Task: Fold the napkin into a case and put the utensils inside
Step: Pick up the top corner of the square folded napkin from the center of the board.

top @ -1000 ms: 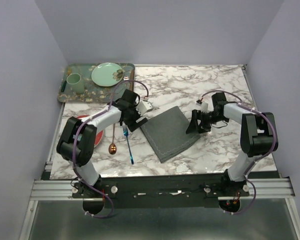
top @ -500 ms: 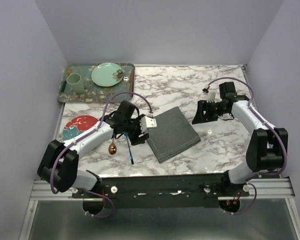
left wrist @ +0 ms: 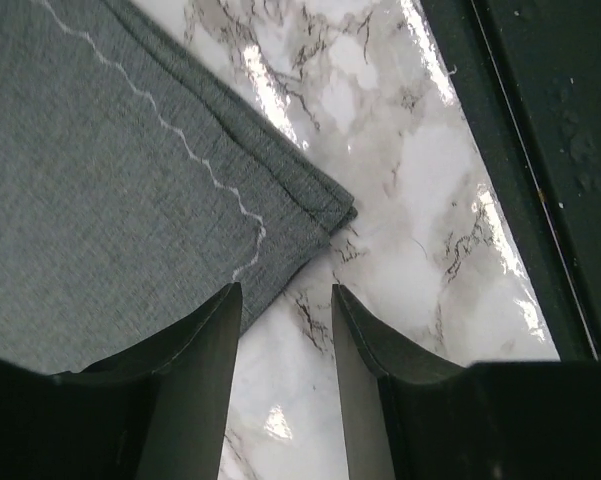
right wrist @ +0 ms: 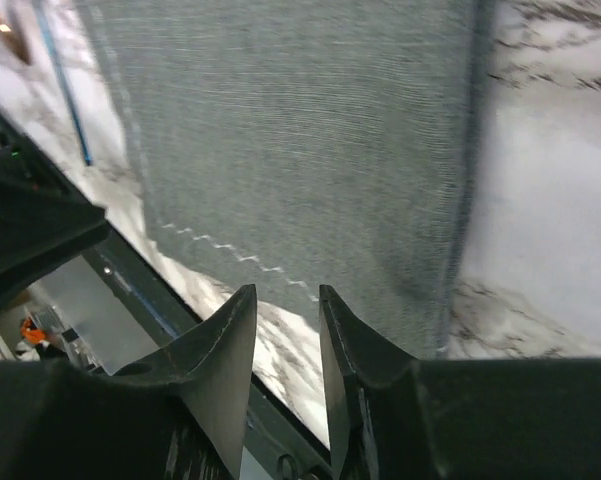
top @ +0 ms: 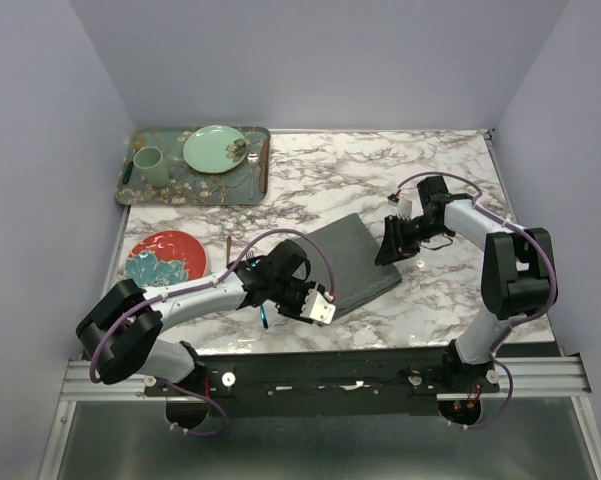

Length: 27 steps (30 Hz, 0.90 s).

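Left claw point(left wrist: 285, 292) has swung to the napkin's point(top: 358, 258) near corner; right claw point(right wrist: 286, 292) returns over its right edge. Both are parted, narrower, empty.

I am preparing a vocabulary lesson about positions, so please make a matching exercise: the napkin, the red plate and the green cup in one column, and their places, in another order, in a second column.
Things:
1. napkin
2. red plate
3. green cup

Places:
a. on the patterned tray
b. on the left side of the table, off the tray
c. folded, in the middle of the table

Pairs: 1-c, 2-b, 3-a
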Motion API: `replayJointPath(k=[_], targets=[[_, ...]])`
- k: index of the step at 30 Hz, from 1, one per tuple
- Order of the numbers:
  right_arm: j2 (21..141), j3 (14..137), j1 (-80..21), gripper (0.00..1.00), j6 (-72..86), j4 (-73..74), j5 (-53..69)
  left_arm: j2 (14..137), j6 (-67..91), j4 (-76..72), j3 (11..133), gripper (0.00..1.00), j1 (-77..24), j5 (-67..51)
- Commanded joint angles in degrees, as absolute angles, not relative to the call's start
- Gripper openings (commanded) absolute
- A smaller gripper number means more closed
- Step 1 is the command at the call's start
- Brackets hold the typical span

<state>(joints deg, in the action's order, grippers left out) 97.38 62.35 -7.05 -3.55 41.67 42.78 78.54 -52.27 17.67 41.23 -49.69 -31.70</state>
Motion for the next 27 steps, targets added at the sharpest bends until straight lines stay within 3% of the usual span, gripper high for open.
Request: replayJointPath(k=[1,18,27], targets=[[101.42,61.52,-6.86,0.38,-2.11,42.45,36.48,80.41,-57.92,12.40,41.22,0.45,-52.90,-30.94],[103.62,64.07,-6.86,0.38,-2.46,44.12,34.54,86.04,-62.04,12.29,42.19,0.46,-55.28,-30.06],[103.89,63.81,-6.77,0.38,-2.64,43.95,34.45,86.22,-64.16,15.20,43.06,0.53,-55.28,-31.55]])
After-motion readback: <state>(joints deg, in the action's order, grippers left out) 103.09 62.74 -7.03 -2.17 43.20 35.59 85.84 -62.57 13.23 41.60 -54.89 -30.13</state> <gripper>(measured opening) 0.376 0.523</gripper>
